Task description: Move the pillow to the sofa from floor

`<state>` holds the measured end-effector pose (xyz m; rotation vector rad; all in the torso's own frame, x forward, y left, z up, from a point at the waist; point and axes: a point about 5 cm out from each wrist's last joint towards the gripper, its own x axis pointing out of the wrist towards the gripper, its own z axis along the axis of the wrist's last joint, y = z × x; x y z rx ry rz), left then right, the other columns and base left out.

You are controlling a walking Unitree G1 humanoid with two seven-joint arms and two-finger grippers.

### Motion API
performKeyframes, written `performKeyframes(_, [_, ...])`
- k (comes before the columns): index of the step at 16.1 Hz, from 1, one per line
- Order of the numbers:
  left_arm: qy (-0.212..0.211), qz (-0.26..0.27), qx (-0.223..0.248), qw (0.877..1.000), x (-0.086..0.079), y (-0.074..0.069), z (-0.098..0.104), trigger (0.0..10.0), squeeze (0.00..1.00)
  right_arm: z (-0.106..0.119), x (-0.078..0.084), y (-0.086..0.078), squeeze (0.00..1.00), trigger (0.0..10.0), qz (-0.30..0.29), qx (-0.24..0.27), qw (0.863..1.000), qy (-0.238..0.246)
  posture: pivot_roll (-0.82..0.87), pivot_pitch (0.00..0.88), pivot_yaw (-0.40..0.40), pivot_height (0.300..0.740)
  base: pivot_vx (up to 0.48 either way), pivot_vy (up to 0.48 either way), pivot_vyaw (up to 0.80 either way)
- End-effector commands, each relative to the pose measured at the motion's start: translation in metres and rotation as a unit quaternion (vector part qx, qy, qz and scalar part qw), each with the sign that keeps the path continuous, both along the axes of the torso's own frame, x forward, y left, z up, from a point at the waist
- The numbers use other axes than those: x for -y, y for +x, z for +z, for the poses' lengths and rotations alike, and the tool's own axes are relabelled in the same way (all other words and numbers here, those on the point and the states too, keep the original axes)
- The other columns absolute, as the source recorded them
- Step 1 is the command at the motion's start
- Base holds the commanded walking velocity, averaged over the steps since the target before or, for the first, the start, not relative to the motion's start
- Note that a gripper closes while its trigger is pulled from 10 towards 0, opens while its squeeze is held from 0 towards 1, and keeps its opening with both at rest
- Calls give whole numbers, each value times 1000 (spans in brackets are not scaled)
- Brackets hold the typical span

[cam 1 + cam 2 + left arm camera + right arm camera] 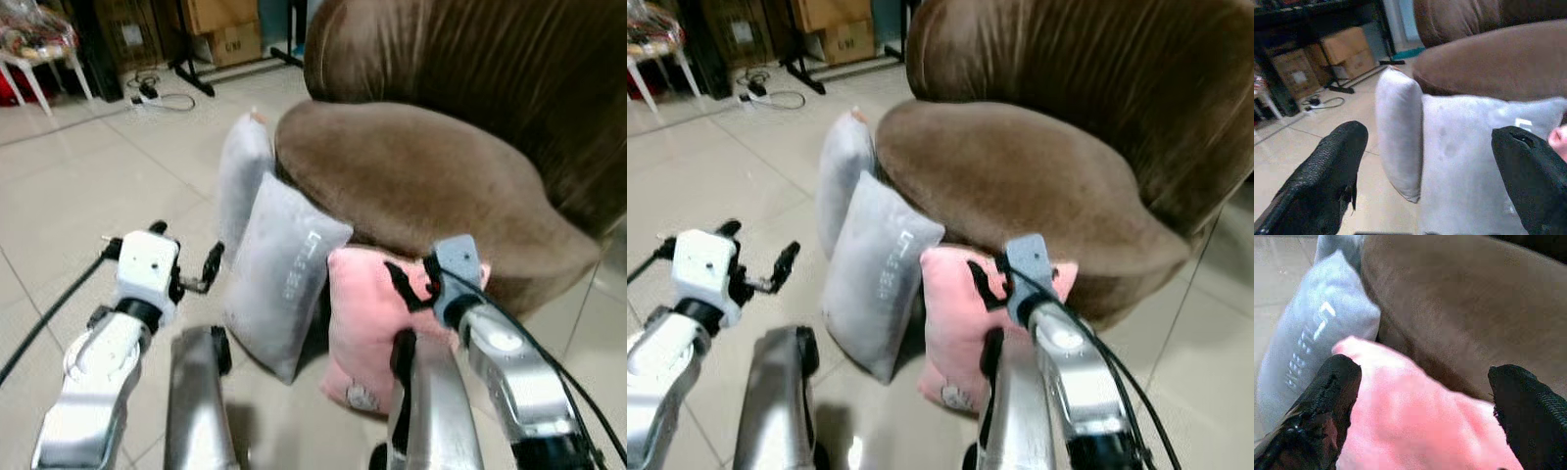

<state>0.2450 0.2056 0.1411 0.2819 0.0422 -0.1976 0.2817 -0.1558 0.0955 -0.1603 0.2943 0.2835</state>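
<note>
Three pillows lean on the floor against a brown sofa [421, 186]: a pink pillow [367, 323], a grey pillow with white lettering [279, 274] and a plain grey pillow [243, 166] farthest away. My right gripper [413, 282] is open at the pink pillow's top edge. In the right wrist view, the pink pillow [1420, 421] lies between and beyond the spread fingers [1322, 416]. My left gripper [186, 250] is open above the floor, just left of the lettered grey pillow [1469, 161], holding nothing.
Tiled floor [88, 186] stretches open to the left. At the back stand cardboard boxes [220, 29], black stand legs [196, 73], a power strip with cable [147, 93] and a white chair [39, 54]. The sofa backrest [490, 59] rises at the right.
</note>
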Motion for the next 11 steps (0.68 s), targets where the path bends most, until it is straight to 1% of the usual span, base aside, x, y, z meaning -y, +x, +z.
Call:
performKeyframes(1, [-1,-13,-7,1000,1,0,0,10000,0,3,-2,3,1000,10000,11,7,1000,-6,-67,0,-22,335,0,0,0])
performKeyframes(2, [-1,-46,-17,999,2,2,1,10000,0,7,-7,12,1000,10000,40,19,999,-13,-67,0,-17,335,0,0,0])
performKeyframes(3, [2,-68,-25,997,3,3,0,10000,0,7,-8,18,1000,10000,56,14,998,-27,-71,0,-8,335,0,0,0])
performKeyframes(4, [4,-103,-34,994,6,5,1,10000,0,6,-11,27,1000,10000,95,-5,994,-55,-73,0,-5,335,0,0,0])
performKeyframes(5, [6,-123,-40,992,7,7,1,10000,0,3,-13,31,1000,10000,124,-26,989,-77,-73,0,-5,335,0,0,0])
performKeyframes(7, [10,-156,-45,987,11,9,4,10000,0,-1,-7,45,1000,10000,119,-53,982,-134,-73,0,-1,335,0,0,0])
performKeyframes(8, [7,-173,-51,983,13,9,5,10000,0,-3,0,53,0,10000,108,-71,978,-164,-72,0,2,335,0,0,0])
performKeyframes(9, [4,-181,-55,982,14,8,5,10000,0,-3,2,55,0,10000,107,-75,976,-173,-72,0,2,335,0,0,0])
performKeyframes(10, [4,-198,-63,978,15,8,5,10000,0,-6,6,60,0,10000,109,-92,971,-194,-72,0,2,335,0,0,0])
performKeyframes(11, [-4,-222,-75,972,17,6,4,10000,0,-12,11,62,0,10000,115,-122,957,-238,-72,0,1,335,0,0,0])
